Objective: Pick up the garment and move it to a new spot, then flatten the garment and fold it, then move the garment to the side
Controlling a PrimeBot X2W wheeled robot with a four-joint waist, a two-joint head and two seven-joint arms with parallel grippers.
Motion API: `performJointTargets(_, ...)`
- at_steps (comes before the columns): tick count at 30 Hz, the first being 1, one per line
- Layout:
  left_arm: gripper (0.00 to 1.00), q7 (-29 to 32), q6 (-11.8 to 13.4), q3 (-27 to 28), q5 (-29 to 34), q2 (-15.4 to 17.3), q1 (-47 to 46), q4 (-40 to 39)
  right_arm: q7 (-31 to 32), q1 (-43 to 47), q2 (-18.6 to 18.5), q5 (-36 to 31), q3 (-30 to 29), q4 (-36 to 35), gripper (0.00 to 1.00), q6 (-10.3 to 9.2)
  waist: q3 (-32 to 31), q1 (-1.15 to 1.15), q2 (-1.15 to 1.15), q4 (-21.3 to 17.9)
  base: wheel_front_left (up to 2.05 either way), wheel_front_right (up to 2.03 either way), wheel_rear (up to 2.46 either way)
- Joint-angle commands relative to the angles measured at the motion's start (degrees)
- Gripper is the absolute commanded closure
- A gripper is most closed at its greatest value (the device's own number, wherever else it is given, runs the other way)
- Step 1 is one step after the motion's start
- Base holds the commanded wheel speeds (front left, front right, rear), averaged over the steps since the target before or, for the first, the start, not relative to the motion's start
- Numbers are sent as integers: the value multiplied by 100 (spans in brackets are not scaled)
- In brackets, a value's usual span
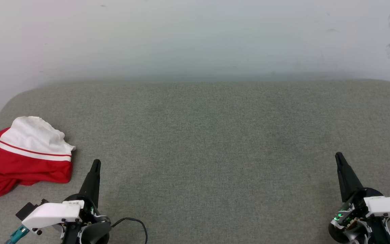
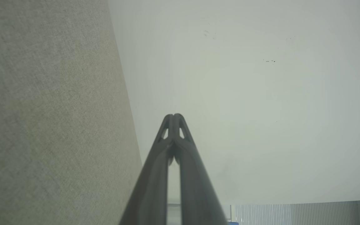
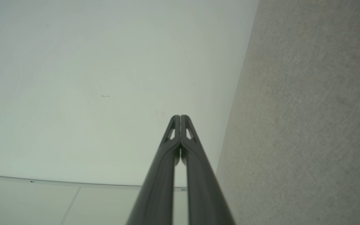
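Left pincer at 7 o'clock in the head view: two long dark matte fingers pressed into one tapered spike, nothing held. In the left wrist view this pincer has its tips touching, with small triangular cut-outs just behind them. Behind it is a white smooth wrist housing with a small white sticker, print too small to read. A thin black cable loops at 6 o'clock.

Right pincer at 5 o'clock is the same build, closed tight and empty. Its tips meet in the right wrist view.

Bench: grey coarse-woven upholstery with rounded far corners.

Garment at 9 o'clock, at the bench's left end, in a crumpled heap. Red smooth jersey body, white sleeve on top, red-and-white striped band across. It runs out of frame at the left. It lies near the left pincer, at that pincer's 10 o'clock, apart from it.

Wall at 12 o'clock: off-white, matte, faint scuffs at 2 o'clock.
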Motion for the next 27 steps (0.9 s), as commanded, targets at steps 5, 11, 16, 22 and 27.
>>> performJointTargets(5, 100, 6, -17, 11, 8, -6, -41, 3, 0, -59, 16, -26, 5, 5, 100, -2, 0, 0, 0, 0, 0, 0, 0)
performJointTargets(11, 100, 6, -17, 10, 8, -6, -41, 3, 0, -59, 16, -26, 4, 5, 100, -2, 0, 0, 0, 0, 0, 0, 0)
performJointTargets(16, 100, 6, -17, 10, 8, -6, -41, 3, 0, -59, 16, -26, 5, 5, 100, -2, 0, 0, 0, 0, 0, 0, 0)
performJointTargets(22, 100, 6, -17, 9, 8, -6, -41, 2, 0, -59, 16, -26, 5, 5, 100, -2, 0, 0, 0, 0, 0, 0, 0)
performJointTargets(27, 100, 6, -17, 9, 8, -6, -40, 2, 0, -59, 16, -26, 4, 5, 100, -2, 0, 0, 0, 0, 0, 0, 0)
